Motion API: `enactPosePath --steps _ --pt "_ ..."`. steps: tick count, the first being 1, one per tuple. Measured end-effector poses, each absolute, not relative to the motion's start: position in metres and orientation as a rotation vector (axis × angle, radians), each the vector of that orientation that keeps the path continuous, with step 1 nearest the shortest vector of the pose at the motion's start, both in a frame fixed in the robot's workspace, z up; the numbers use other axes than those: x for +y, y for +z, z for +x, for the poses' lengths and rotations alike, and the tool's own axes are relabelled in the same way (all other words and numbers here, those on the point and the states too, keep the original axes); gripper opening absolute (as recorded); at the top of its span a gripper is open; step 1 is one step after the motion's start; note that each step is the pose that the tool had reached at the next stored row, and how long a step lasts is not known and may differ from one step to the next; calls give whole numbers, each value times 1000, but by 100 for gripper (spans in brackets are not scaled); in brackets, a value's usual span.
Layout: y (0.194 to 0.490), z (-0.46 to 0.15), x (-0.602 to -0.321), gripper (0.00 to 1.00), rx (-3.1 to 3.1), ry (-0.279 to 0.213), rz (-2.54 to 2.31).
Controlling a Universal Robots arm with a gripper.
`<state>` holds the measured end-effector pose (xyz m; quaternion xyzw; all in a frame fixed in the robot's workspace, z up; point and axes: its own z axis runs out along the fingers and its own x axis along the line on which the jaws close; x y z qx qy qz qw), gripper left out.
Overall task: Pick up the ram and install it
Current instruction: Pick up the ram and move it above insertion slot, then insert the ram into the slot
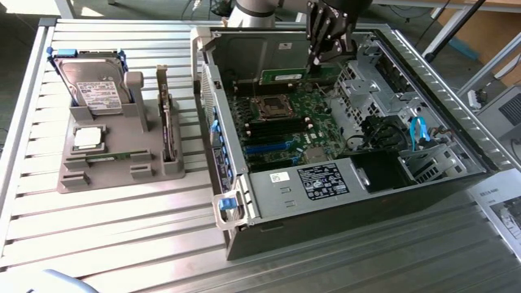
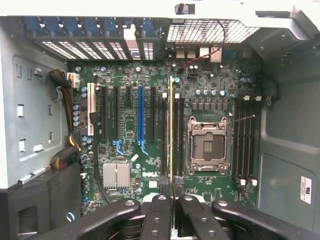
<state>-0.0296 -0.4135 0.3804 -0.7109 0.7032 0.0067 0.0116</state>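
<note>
- The gripper (image 2: 171, 200) is clamped on the ram (image 2: 171, 130). Its two black inner fingers (image 2: 160, 212) press the thin board from both flat sides.
- In the wrist view the ram appears edge-on, as a narrow yellowish line running away from the fingers.
- In the exterior view the gripper (image 1: 316, 60) hangs inside the open computer case (image 1: 456, 146), at its far end. The ram (image 1: 283, 77) shows as a green strip with a pale label just below the fingertips.
- The ram is held above the motherboard (image 2: 125, 145), not in the grey holder.
- It runs along the same line as the black memory slots (image 2: 179, 135) beside the CPU socket (image 2: 207, 145) (open, with a metal frame). Whether its lower edge touches a slot cannot be told.
- Handling, as a judgement: the stick looks light, stiff and thin. It is likely fragile at its chips and contact edge.
- A hold on the flat faces near mid-length, as here, seems sound because it leaves the contact edge free. The smooth faces could let it tilt if pressed off-centre.
- Well apart, on the exterior view's left, the grey holder (image 1: 122, 174) stands on the slatted table (image 1: 122, 244). It carries a hard drive (image 1: 97, 85) and an upright expansion card (image 1: 167, 122).
</note>
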Motion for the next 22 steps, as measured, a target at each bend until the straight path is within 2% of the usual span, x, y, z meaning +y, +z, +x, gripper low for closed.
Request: enactPosePath --steps 22 --pt "379 -30 -406 12 2193 21 -2217"
